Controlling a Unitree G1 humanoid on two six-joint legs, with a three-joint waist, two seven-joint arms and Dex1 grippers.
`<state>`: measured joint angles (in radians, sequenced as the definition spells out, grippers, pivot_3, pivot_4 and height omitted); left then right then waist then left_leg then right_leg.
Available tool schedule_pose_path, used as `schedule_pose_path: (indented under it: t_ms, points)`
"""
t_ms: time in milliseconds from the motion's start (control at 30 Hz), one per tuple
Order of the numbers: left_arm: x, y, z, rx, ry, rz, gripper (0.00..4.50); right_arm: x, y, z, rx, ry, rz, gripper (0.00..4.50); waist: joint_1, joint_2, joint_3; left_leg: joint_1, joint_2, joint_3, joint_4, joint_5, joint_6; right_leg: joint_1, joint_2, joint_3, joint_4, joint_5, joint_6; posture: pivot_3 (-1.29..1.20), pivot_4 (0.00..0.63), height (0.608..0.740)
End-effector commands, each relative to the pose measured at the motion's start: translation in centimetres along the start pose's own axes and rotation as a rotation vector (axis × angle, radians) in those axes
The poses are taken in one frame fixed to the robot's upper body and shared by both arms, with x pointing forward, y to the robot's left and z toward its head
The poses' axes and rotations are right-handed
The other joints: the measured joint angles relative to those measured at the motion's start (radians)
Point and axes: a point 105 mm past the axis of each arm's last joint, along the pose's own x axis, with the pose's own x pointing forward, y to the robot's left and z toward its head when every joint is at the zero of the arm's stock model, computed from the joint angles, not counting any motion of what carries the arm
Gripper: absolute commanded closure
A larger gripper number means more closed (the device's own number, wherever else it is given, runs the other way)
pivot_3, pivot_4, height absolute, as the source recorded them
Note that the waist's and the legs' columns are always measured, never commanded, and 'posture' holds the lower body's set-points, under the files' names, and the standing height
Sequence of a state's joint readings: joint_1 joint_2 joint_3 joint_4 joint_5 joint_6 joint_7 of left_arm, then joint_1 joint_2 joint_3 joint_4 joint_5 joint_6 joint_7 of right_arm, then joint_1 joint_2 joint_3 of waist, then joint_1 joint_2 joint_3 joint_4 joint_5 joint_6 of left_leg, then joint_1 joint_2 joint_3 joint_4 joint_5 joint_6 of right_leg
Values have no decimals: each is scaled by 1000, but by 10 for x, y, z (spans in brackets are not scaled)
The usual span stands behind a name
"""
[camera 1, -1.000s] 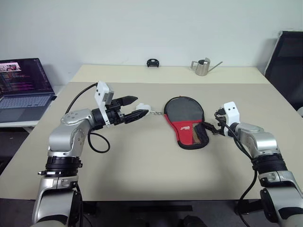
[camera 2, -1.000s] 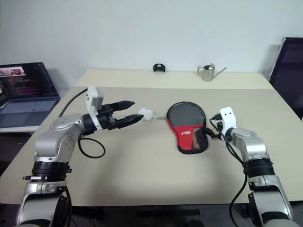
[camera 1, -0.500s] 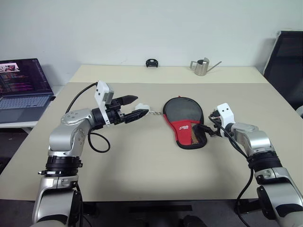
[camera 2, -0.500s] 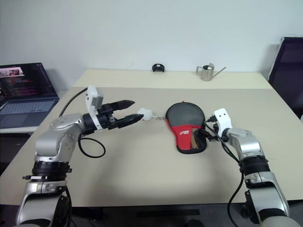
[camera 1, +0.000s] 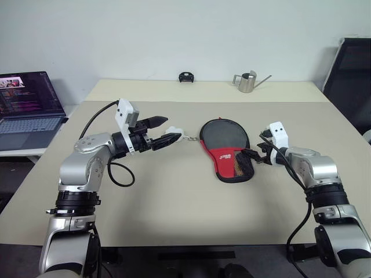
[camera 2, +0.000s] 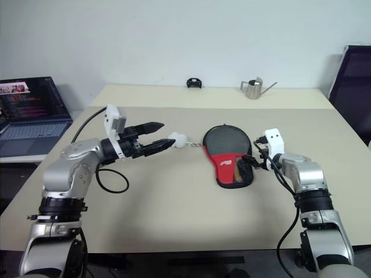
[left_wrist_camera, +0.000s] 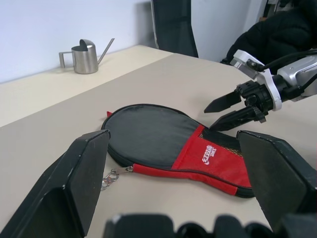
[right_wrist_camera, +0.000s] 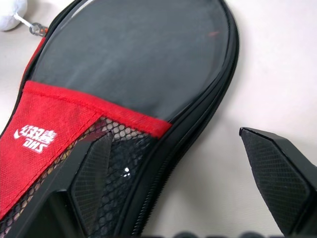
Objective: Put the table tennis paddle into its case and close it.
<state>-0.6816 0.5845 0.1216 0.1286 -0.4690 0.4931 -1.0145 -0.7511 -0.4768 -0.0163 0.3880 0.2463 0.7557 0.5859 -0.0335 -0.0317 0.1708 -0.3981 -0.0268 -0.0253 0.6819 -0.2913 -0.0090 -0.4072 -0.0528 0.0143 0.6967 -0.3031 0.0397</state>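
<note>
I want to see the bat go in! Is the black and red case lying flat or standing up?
Lying flat. The case rests on the table with its red panel and white lettering facing up, and its white ball charm lies beside it.

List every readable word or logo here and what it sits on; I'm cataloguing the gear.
"DHS", white, under white characters too stylised to read: on the red panel of the black paddle-shaped fabric zip case.
Open laptop's screen: text too small to read.
Steel watering can: no lettering visible.
</note>
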Motion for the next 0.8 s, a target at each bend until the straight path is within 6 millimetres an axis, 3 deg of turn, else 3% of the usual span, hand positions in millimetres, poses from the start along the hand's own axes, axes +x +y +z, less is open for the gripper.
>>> schedule_pose_path:
  t_ms: [33,333,667,800]
  points:
    - [-1,-1,14,41,-36,-12,15,1,1,3,-40,-14,-17,39,0,0,0,0,0,0,0,0,0,0,0,0,0,0,0,0,150,740]
    - [-1,-3,14,38,-34,-28,15,22,9,-19,-110,74,-3,39,-4,0,0,1,0,0,0,0,0,0,0,0,1,0,0,0,150,740]
    - [0,-3,15,45,-35,-26,15,31,9,-30,-25,163,69,39,-23,-1,-1,6,1,1,0,-1,1,3,1,1,2,1,-2,0,150,740]
    - [-1,-3,15,45,-35,-22,15,35,18,-26,4,160,115,902,-24,-1,-2,6,1,1,0,-1,1,3,1,1,2,1,-2,0,150,740]
